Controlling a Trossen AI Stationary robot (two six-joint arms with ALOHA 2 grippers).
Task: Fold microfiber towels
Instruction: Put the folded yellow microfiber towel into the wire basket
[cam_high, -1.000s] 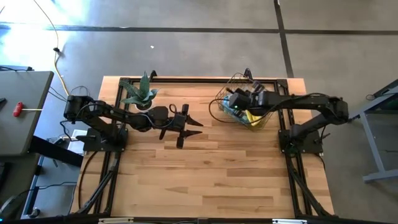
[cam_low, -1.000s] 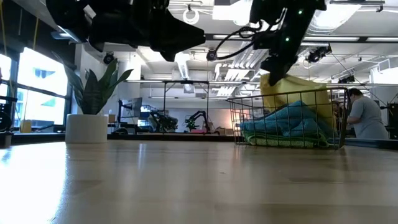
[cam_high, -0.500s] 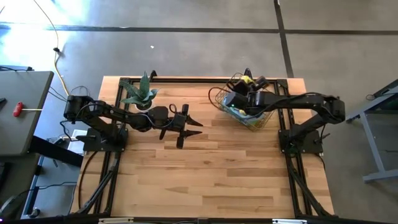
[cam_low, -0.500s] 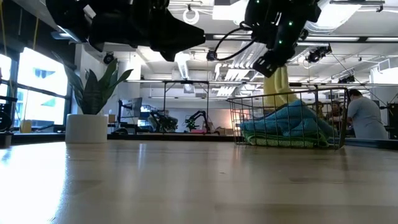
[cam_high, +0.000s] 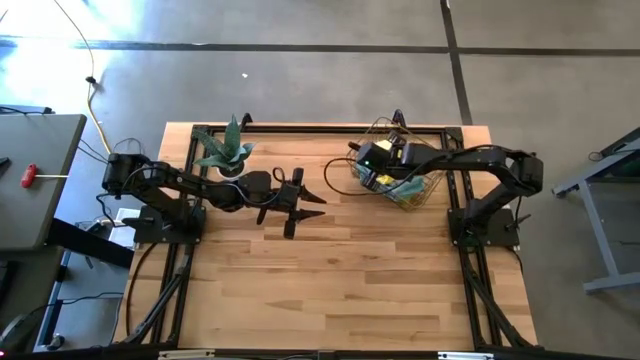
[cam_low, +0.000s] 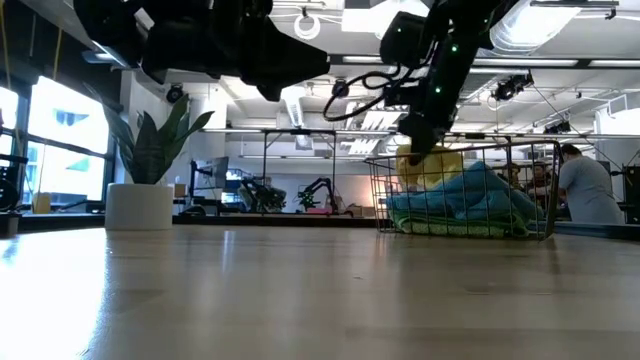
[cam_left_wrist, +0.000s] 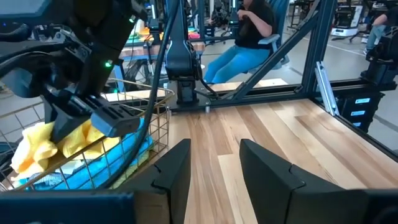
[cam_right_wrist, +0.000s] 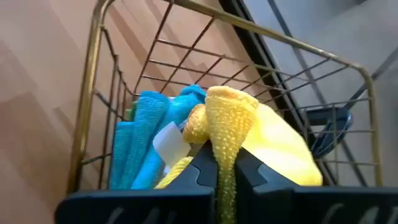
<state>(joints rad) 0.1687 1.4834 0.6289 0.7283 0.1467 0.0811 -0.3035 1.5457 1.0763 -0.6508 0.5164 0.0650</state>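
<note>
A gold wire basket stands at the table's far right and holds light blue towels and a green one under them. My right gripper hangs over the basket's left part, shut on a yellow towel. That towel also shows in the left wrist view. My left gripper is open and empty above the table's middle, left of the basket, its fingers pointing toward the basket. The grey towel is not in view. My right gripper pinches a bunched fold of the yellow towel between its two fingers, coming from above. Several layers are gathered at the fingers. The towel hangs and drapes below the gripper inside the basket's rim, and its lower part reaches down to the blue towels.
A potted plant in a white pot stands at the far left, just behind my left arm. The bare wooden tabletop stretches from the middle to the near edge. A person sits beyond the table's right side.
My right gripper has gone toward the table's left over the basket, still shut on the yellow towel. The towel has been lowered a little into the basket and carried toward the basket's left side.
</note>
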